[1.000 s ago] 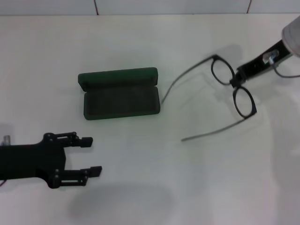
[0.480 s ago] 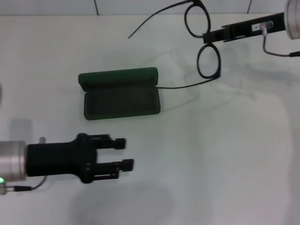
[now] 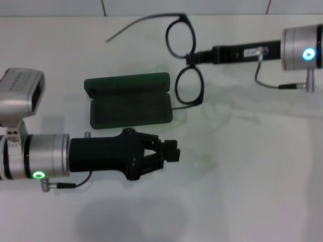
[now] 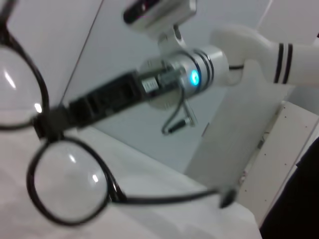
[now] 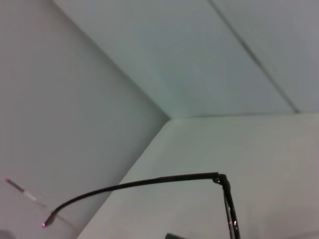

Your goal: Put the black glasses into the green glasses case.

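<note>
The black glasses (image 3: 176,86) hang in the air, their temple arms unfolded, with the lower lens just right of the green glasses case (image 3: 129,109). My right gripper (image 3: 192,58) is shut on their bridge, reaching in from the right. The case lies open on the white table, lid toward the back, and is empty. My left gripper (image 3: 172,150) is half open, closing and empty, just in front of the case's right end. The left wrist view shows the glasses (image 4: 108,182) and the right gripper (image 4: 49,122) holding them. The right wrist view shows one temple arm (image 5: 149,181).
The white table (image 3: 242,181) stretches to the right and front. A tiled wall edge (image 3: 151,7) runs along the back. The left arm's silver wrist (image 3: 30,156) lies along the front left.
My right gripper has carried the glasses left, up to the case's right end. My left arm has reached right along the front of the case and its fingers are closing.
</note>
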Motion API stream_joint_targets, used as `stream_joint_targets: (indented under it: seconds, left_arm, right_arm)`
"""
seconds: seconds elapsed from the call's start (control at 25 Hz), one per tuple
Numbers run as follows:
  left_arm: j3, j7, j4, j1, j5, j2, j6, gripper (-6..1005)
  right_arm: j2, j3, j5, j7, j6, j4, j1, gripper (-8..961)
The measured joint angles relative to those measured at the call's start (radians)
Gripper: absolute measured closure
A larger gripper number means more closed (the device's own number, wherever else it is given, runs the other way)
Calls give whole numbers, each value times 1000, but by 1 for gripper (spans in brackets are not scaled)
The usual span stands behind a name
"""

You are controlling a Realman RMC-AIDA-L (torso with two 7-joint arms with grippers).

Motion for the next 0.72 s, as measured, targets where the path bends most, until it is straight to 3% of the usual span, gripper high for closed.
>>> stream_joint_targets:
  seconds: [0.2, 0.4, 0.72]
  left_arm:
    - [3, 0, -9, -18, -7, 0, -9, 819]
    - [5, 0, -24, -34, -8, 0, -6, 1002]
    - [1, -7, -21, -39, -37, 2, -3, 998]
  right_arm:
    - [4, 0, 89, -126, 6, 117, -5, 898]
    - [4, 0, 116, -172, 6, 137, -20, 898]
    - [4, -28, 154, -230, -10, 147, -48, 898]
